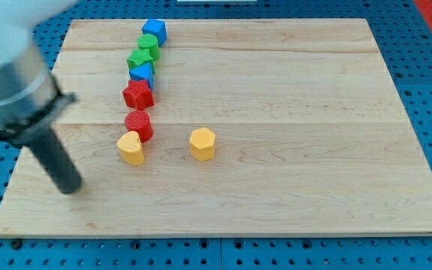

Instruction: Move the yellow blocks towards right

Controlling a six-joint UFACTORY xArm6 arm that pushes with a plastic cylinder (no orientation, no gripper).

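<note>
Presently: my tip (71, 187) near bench's left edge, touching nothing; yellow blocks (131, 148) (202, 143) apart to its right, mid-bench.

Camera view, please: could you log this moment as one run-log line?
my tip: left of yellow blocks, touching none | yellow heart block: below red cylinder | yellow hexagonal block: alone, further right

My tip (70, 187) at view's left, open board between it and yellow heart block (130, 148); red cylinder (139, 124) touching heart's top; yellow hexagon block (202, 143) has open board rightward
</note>
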